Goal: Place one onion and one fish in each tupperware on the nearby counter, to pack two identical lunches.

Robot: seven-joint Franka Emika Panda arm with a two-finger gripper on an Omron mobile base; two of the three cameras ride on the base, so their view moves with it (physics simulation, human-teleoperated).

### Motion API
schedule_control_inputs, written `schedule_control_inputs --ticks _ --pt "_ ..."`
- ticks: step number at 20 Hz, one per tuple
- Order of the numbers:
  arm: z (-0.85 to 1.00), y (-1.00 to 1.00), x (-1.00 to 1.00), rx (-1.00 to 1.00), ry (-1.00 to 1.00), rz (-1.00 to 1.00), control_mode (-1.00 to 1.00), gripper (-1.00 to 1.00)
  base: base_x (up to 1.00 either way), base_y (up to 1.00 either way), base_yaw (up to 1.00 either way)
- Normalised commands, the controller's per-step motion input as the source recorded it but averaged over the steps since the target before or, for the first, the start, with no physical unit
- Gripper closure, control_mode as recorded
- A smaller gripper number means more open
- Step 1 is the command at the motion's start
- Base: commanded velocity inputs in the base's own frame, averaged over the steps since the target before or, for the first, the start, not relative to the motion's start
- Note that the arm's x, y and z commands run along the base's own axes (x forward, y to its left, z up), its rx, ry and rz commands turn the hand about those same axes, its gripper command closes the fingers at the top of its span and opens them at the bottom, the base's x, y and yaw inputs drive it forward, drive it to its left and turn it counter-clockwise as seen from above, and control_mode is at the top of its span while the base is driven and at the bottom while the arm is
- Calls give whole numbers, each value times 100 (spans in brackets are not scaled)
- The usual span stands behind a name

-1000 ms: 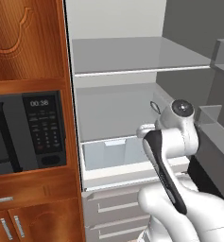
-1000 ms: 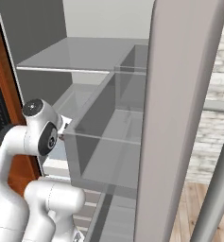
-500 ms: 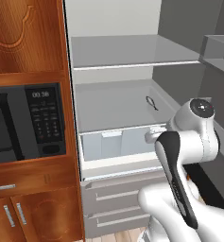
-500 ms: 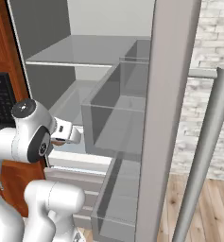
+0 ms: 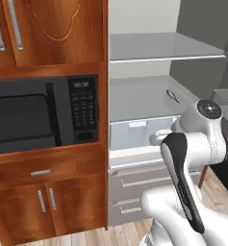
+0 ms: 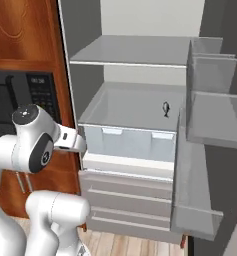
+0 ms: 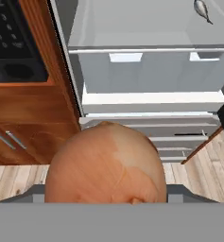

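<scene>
An orange-brown onion (image 7: 105,164) sits right in front of the hand camera, with my gripper (image 6: 76,142) shut on it and the fingertips hidden behind it. The hand is held out before the open fridge, at the height of its crisper drawer (image 6: 132,142). A thin dark grey fish (image 7: 202,10) lies on the grey fridge shelf (image 6: 135,102) above that drawer, toward its right side; the same fish (image 6: 166,109) (image 5: 172,96) shows in both base views. The tupperware and the counter are out of view.
A black microwave (image 5: 38,115) is built into red-brown wooden cabinets (image 5: 48,202) left of the fridge. The fridge door (image 6: 202,165) with its bins stands open on the right. Grey lower drawers (image 6: 130,197) sit above a wooden floor (image 7: 19,177).
The whole picture has shifted: the base has moved, bringing the microwave and cabinets more into view and the fridge front-on. The arm keeps its pose with the onion.
</scene>
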Motion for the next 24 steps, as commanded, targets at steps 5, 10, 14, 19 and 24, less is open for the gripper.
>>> schedule_control_inputs --ticks 5,10,14,19,24 --pt "0 0 0 0 0 0 100 100 -11 100 1" --pt "0 0 0 0 0 0 100 100 -13 100 1" --pt "0 0 0 0 0 0 100 100 -11 100 2" --pt "0 0 0 0 0 0 100 100 -5 100 3" --pt "0 0 0 0 0 0 100 100 -3 100 3"
